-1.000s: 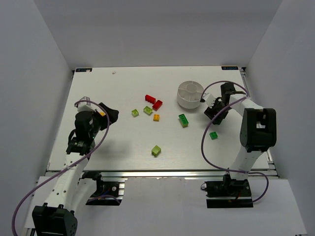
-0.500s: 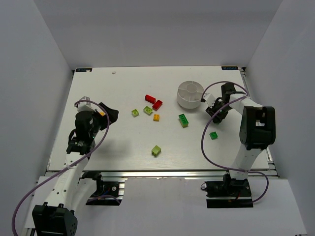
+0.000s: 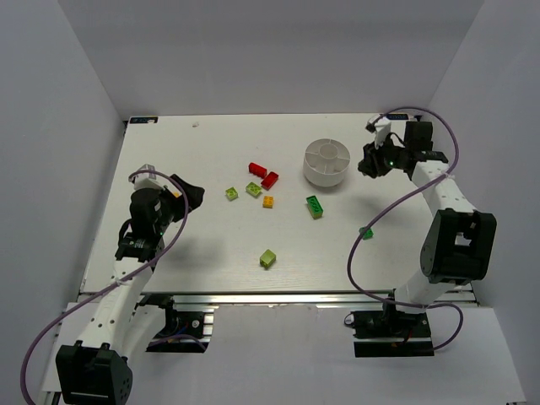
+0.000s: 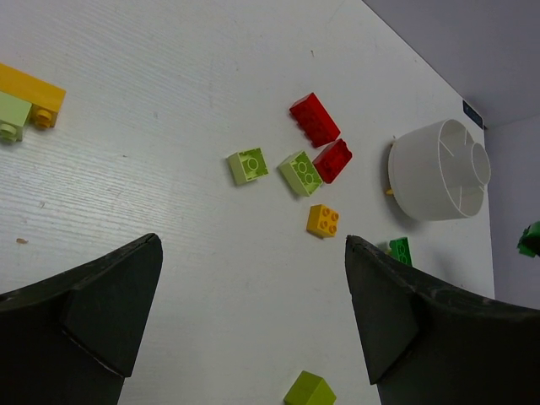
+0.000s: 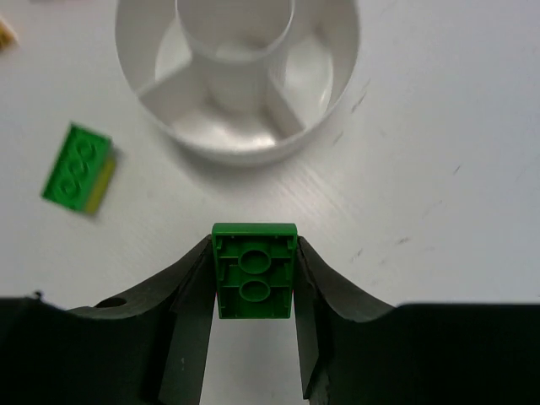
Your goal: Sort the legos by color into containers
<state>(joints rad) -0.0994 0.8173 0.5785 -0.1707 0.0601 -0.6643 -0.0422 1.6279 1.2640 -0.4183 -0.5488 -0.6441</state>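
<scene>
Snugly, the right gripper (image 5: 254, 246) pinches a glossy oblong green brick (image 5: 254, 274).

We see bright, even, diffuse light on the white tabletop (image 3: 211, 245), with only soft, faint shadows beside the dish (image 5: 337, 84). Close to the lens, the left pincer (image 4: 253, 253) is dark and soft-edged, while the green brick (image 5: 253, 270) in the right wrist view is crisp; the dish's inner walls carry a mild sheen.

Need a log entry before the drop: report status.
Left gripper open, empty. Right gripper shut on green brick, just short of dish. Nothing between brick and dish.
</scene>
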